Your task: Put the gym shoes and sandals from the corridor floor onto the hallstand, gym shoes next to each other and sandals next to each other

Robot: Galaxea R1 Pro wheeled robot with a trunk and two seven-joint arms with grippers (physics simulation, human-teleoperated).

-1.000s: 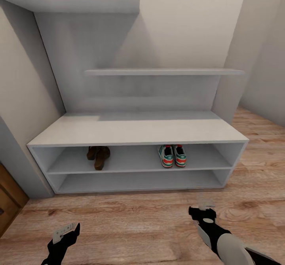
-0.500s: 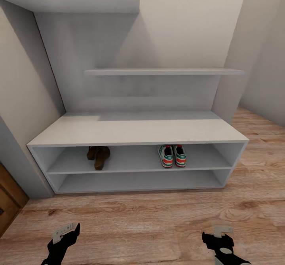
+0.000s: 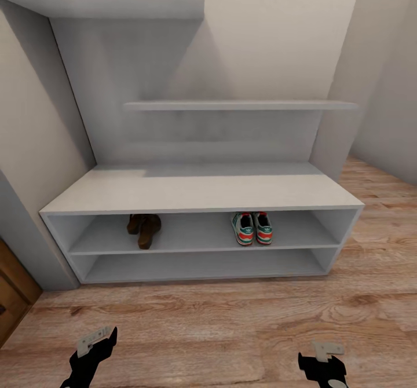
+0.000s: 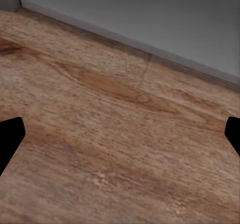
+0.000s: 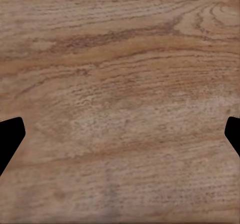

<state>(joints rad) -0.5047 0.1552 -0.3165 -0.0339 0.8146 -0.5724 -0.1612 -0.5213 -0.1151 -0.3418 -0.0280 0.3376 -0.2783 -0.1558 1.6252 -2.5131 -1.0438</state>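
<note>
Pale grey-white, the hallstand (image 3: 197, 194) spans the corridor wall, its broad flat top bare beneath two stepped wall shelves and teal letters at twelve o'clock. On the upper of its two low open shelves, the two sandals (image 3: 145, 229) lie together, overlapping, at about eleven o'clock from the frame's centre-bottom, while the two gym shoes (image 3: 252, 227) stand side by side, heels outward, well apart from them toward one o'clock on the same shelf. Wood-plank corridor floor (image 3: 208, 324) stretches in front of the unit. The left gripper (image 3: 95, 341) hangs low at seven o'clock and the right gripper (image 3: 325, 356) at five o'clock, both above the planks. In each wrist view the dark fingers (image 4: 10, 136) (image 5: 10, 134) sit at opposite edges, spread wide with nothing between them but floor grain; the left wrist view also catches the hallstand's base.
</note>
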